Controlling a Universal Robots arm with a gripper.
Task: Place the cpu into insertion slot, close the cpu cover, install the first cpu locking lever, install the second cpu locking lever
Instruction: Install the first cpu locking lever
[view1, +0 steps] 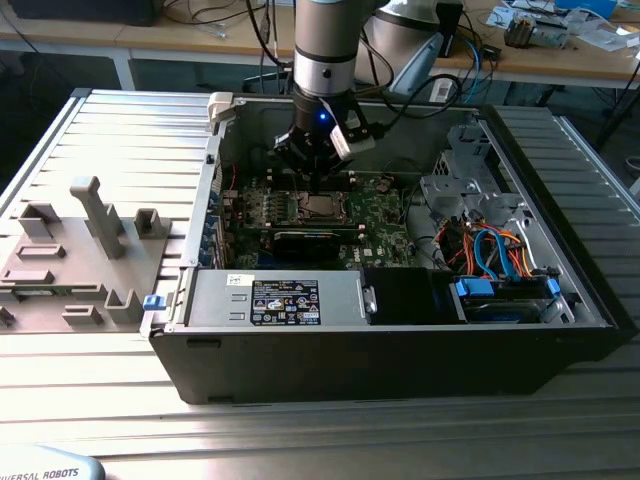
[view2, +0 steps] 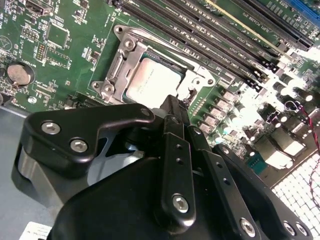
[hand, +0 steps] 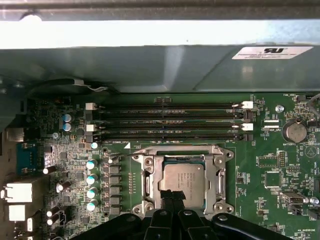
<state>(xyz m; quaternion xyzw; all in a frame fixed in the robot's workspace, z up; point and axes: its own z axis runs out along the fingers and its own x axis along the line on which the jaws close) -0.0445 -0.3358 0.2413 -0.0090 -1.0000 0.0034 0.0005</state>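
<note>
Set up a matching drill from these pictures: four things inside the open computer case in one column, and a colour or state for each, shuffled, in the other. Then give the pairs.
Things:
1. small square silver-grey cpu
2. thin silvery metal cpu cover frame
3. round silver coin battery
4. long black memory slots

States:
A. lying flat around the chip
B. running in parallel rows beside the socket, without modules
C. seated in the socket, metal top showing
D. on the green board, apart from the socket

Pairs: 1-C, 2-A, 3-D, 4-B
</note>
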